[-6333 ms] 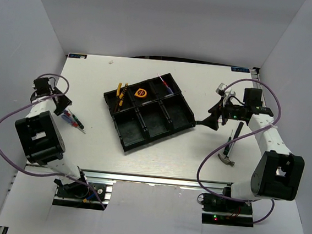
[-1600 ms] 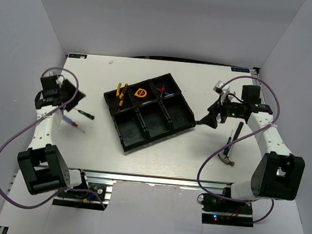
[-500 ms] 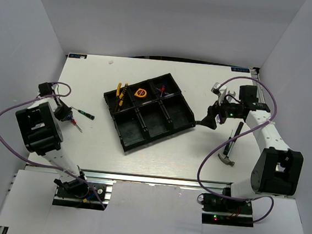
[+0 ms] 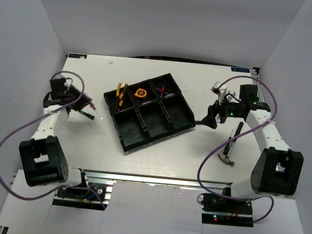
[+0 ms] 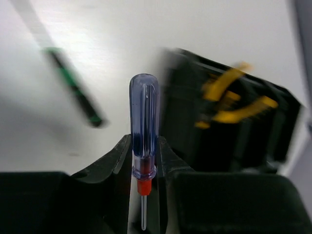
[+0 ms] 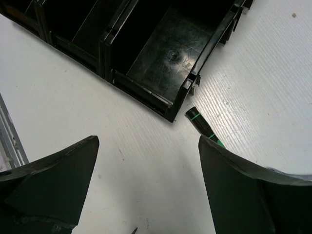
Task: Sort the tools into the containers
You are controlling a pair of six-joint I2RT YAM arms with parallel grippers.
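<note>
My left gripper (image 4: 83, 101) is shut on the red-blue screwdriver (image 5: 144, 126), holding its clear blue handle upright between the fingers (image 5: 114, 158), above the table left of the black tray (image 4: 185, 113). A green-black tool (image 4: 87, 116) lies on the table just below it, blurred in the left wrist view (image 5: 73, 85). A pair of yellow-handled pliers (image 4: 121, 93) lies in the tray's back left compartment and the tape measure (image 4: 142, 92) in the back middle one. My right gripper (image 6: 147, 141) is open and empty over the table by the tray's right corner (image 6: 178, 109).
A hammer (image 4: 229, 151) lies on the table right of the tray. A black handle with green rings (image 6: 201, 126) lies next to the tray's right corner. A red and blue item (image 4: 163, 87) is in the back right compartment. The front row of compartments holds nothing.
My left gripper has closed on the red-blue screwdriver, lifted it off the table and swung right toward the tray. The right arm has barely moved.
</note>
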